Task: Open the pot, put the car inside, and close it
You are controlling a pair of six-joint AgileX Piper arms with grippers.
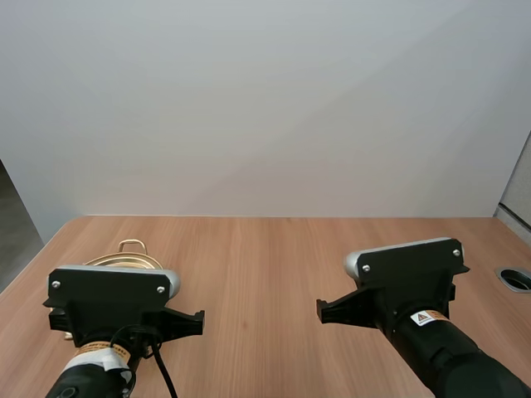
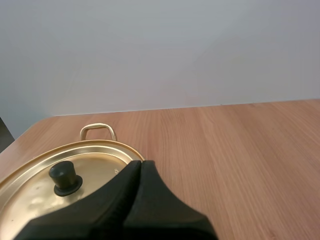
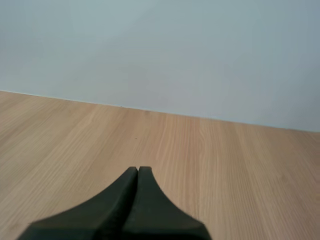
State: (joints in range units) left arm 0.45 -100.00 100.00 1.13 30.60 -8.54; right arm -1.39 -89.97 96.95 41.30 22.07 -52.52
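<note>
Now: the wooden surface (image 1: pixel 265 257) runs wide and pale brown under both arms. My left arm (image 1: pixel 112 303) sits at the near left of it and my right arm (image 1: pixel 406 290) at the near right, well apart. The gold pot (image 1: pixel 124 260) stands on the surface at the left, mostly hidden beneath my left arm in the high view. Its lid (image 2: pixel 95 167) is on, lying flat across the rim. My left claw (image 2: pixel 140 163) is pressed together into one dark wedge, holding nothing, with its tip over the lid's edge; whether it touches, I cannot tell. My right claw (image 3: pixel 138 169) is likewise pressed together and empty, above bare surface. A looped handle (image 2: pixel 97 129) sticks out from the pot's far side. The black knob (image 2: pixel 64 177) stands upright at the lid's middle, near my left claw but apart from it.
</note>
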